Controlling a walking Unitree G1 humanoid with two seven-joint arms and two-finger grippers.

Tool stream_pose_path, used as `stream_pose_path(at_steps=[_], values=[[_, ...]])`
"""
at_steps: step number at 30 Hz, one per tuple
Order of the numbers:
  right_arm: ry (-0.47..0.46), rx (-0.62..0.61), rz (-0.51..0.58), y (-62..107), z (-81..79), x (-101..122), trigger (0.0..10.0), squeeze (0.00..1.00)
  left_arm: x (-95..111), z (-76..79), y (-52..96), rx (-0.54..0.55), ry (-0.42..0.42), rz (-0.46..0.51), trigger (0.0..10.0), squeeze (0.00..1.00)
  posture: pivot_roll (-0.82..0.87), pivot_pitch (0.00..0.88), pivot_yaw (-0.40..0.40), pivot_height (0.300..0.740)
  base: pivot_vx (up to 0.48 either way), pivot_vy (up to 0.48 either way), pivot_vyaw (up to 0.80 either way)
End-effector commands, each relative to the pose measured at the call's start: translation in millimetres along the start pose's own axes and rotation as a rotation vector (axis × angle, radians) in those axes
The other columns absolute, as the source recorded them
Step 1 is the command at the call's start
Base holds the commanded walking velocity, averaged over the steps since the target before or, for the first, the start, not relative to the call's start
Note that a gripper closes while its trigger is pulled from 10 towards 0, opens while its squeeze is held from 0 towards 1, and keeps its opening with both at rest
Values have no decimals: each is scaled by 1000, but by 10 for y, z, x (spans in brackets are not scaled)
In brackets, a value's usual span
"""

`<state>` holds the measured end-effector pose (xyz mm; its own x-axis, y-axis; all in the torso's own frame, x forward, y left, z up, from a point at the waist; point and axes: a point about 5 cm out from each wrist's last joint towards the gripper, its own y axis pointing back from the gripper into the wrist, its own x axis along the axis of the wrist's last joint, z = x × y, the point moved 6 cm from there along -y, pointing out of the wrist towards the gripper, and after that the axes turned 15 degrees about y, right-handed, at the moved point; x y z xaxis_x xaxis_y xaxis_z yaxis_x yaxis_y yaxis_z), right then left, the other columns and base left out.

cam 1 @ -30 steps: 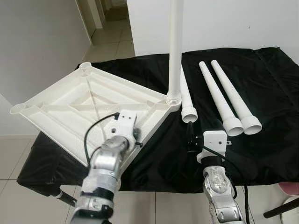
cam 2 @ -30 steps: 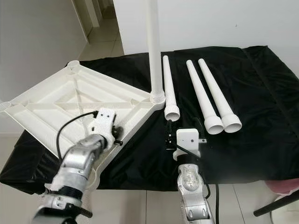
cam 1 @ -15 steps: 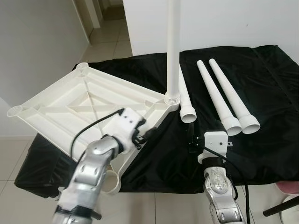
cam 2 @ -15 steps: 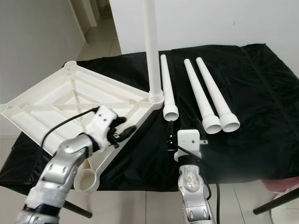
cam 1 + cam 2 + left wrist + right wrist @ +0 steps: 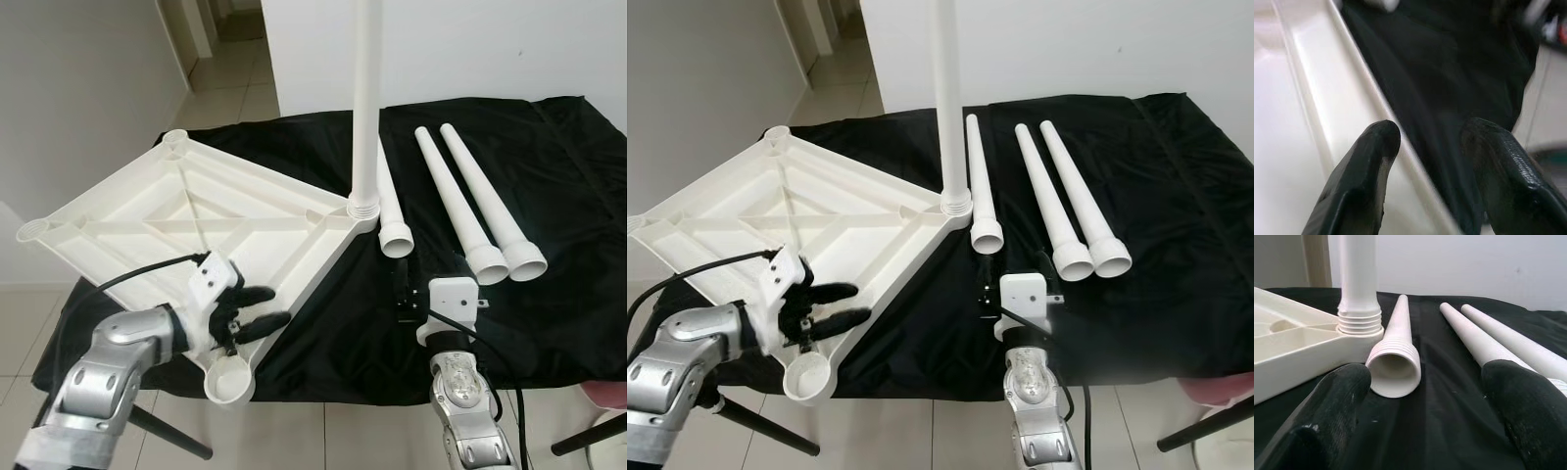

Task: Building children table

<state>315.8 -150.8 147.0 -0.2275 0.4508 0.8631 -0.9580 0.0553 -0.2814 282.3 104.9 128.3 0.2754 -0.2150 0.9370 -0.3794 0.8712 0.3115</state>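
A white tabletop (image 5: 186, 211) lies upside down on the left of the black cloth, its near corner socket (image 5: 227, 380) hanging over the table's front edge. One white leg (image 5: 365, 108) stands upright in its right corner. Three loose legs (image 5: 390, 201) (image 5: 454, 201) (image 5: 492, 201) lie side by side to the right. My left gripper (image 5: 257, 308) is open at the tabletop's near rim, and in the left wrist view its fingers (image 5: 1371, 161) straddle that rim (image 5: 1347, 122). My right gripper (image 5: 401, 292) is open just short of the nearest loose leg's wide end (image 5: 1395, 369).
The black cloth (image 5: 558, 284) covers the whole table, with bare cloth right of the loose legs. Tiled floor (image 5: 230, 93) and a doorway lie beyond at the left. A white wall (image 5: 470, 44) backs the table. A pink object (image 5: 607, 399) sits at the lower right.
My left arm has swung back and to the left, off the tabletop's inner face; its fingers now reach the near rim from the left. The right gripper has stayed put.
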Motion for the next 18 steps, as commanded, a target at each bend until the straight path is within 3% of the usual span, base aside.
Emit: stream_pose_path(at_steps=[1, 2, 7, 8, 11, 18], values=[[-12, 11, -11, 27, -35, -36, 10000, 0, -106, 21, 65, -38, -18, -57, 10000, 0, -70, 36, 112, 740, 0, 0, 0], [-12, 11, -14, 35, -39, -42, 10000, 0, -112, 12, 115, -40, -18, -66, 10000, 1000, -68, 37, 113, 740, 0, 0, 0], [-14, 10, -18, 42, -42, -49, 10000, 0, -124, -10, 203, -40, -25, -90, 10000, 1000, -65, 39, 116, 740, 0, 0, 0], [-14, 9, -18, 44, -42, -51, 10000, 0, -149, -51, 246, -25, -27, -112, 10000, 0, -65, 39, 116, 740, 0, 0, 0], [-15, 8, -21, 46, -46, -59, 10000, 0, -199, -129, 309, -2, -32, -157, 10000, 0, -60, 38, 120, 740, 0, 0, 0], [-17, 15, -20, 38, -65, -65, 10000, 0, -213, -138, 506, -55, -7, -215, 10000, 0, -50, 42, 122, 740, 0, 0, 0]])
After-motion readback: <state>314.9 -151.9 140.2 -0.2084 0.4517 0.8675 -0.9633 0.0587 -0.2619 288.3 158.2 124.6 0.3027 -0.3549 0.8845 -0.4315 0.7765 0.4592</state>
